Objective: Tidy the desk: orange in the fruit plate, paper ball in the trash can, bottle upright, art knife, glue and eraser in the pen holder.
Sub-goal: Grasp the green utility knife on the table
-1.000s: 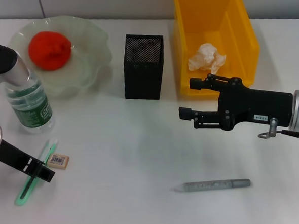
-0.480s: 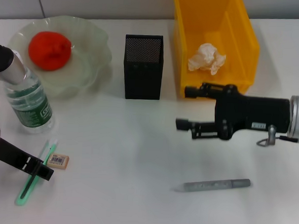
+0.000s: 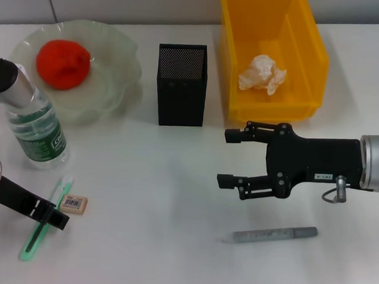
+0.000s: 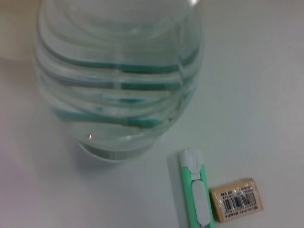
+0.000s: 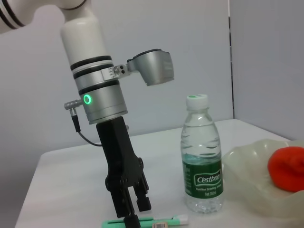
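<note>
Lying near the table's front edge, the grey glue stick (image 3: 269, 235) runs left to right, tip leftward. Just above it the right gripper (image 3: 229, 158) hangs wide open. The upright bottle (image 5: 202, 156) reads "Cestbon". The left gripper (image 3: 50, 217) straddles the green art knife (image 3: 43, 221), jaws parted.

Head view: left gripper (image 3: 46, 215) covers the middle of the green art knife (image 3: 34, 239); its fingers too foreshortened to judge. Bottle (image 3: 39, 133) cap hidden behind the left arm. Yellow bin (image 3: 311, 53) cut off at the top edge. Left wrist view: bottle top out of frame, eraser (image 4: 236, 205) label unreadable.
</note>
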Controlling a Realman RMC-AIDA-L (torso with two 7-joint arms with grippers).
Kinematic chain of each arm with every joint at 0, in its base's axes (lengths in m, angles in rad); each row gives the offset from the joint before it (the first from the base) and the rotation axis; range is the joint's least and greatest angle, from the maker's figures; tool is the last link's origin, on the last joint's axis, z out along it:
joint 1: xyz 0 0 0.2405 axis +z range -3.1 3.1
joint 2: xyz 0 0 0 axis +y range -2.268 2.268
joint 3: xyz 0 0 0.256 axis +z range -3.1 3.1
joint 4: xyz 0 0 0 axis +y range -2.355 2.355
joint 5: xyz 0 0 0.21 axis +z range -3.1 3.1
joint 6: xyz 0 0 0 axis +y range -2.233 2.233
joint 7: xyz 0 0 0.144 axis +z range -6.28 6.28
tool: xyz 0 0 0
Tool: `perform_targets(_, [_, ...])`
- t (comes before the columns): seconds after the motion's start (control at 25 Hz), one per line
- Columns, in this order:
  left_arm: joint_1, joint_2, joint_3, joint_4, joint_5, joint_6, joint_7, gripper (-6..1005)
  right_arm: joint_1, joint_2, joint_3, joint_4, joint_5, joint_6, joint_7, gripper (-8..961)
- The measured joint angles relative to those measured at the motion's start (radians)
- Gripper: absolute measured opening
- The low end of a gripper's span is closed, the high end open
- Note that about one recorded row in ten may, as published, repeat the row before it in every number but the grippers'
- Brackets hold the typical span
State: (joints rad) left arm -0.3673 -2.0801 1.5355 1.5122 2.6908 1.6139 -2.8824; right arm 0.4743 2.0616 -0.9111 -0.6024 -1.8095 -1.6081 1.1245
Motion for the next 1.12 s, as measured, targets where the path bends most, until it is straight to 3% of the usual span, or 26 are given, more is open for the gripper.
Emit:
perform_targets(0.76, [-0.021,0.000,-0.009,-0.024,-0.011,0.008,0.000,632,-0.004,0.002,0.001,0.006,-0.004,0.000,-0.002,841])
perform_targets(0.96, [-0.020,0.000,-0.010,-0.025,-0.006,0.012,0.000,387,-0.006,0.002,0.000,0.006,-0.004,0.000,-0.002,841])
perform_targets(1.12, [-0.020,0.000,-0.016,-0.025,-0.002,0.008,0.000,406,-0.008,0.002,0.000,0.006,-0.004,-0.001,-0.002,840])
